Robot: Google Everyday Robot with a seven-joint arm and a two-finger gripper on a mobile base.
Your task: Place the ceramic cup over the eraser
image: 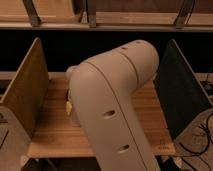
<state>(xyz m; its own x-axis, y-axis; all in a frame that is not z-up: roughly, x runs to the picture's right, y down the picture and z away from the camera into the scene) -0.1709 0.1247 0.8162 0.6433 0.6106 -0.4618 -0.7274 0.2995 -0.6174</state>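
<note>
Wooden tabletop point(55, 135) — gripper hidden behind arm point(115, 100)

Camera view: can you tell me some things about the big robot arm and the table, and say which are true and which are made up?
1. The robot arm covers the middle of the wooden table. True.
2. The panel on the picture's right is light wood. False: the right panel is dark, and the left panel is light wood.
3. The jaws are in plain sight above the table. False: they are hidden behind the robot arm.
4. A small pale thing peeks out at the arm's left edge. True.
</note>
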